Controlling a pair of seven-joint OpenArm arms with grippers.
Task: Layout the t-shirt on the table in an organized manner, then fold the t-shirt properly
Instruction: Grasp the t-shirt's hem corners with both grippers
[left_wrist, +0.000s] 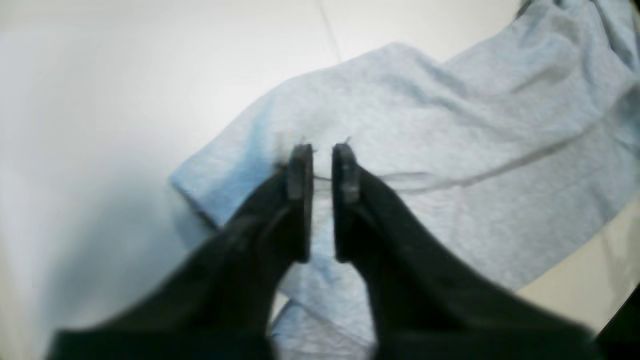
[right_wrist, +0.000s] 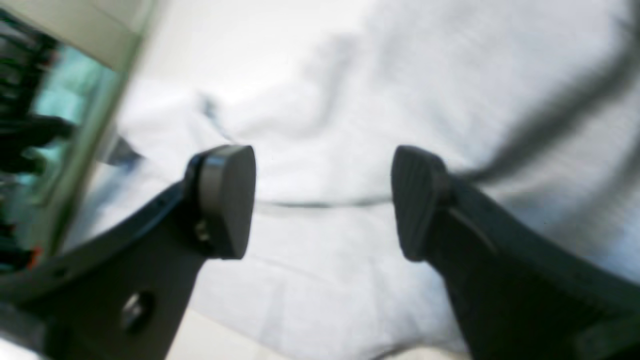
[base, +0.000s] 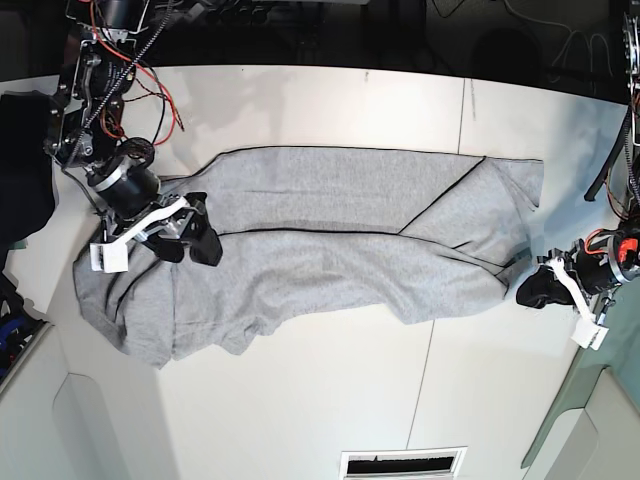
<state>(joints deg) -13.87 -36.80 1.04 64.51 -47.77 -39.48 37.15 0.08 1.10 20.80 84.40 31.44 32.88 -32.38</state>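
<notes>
- The t-shirt lies spread lengthwise across the white worktop, reaching from the left side almost to the right; it is grey, rumpled, with a thin dark trim line running along its middle and slanting up toward the far right corner.
- Its left end is bunched and hangs close to the worktop's left edge; the right end lies flatter, with a folded flap.
- The right end effector is at the scene's left, over the shirt's left part, just above the dark trim line. In the right wrist view its jaws stand wide apart, with cloth and the trim line between them and nothing gripped.
- The left end effector sits at the scene's right, at the shirt's near right edge. In the left wrist view its jaws are narrow, a slim gap between the pads, over the grey cloth; whether any cloth is pinched I cannot tell.
- A dark cloth lies at the far left edge, apart from the shirt.
</notes>
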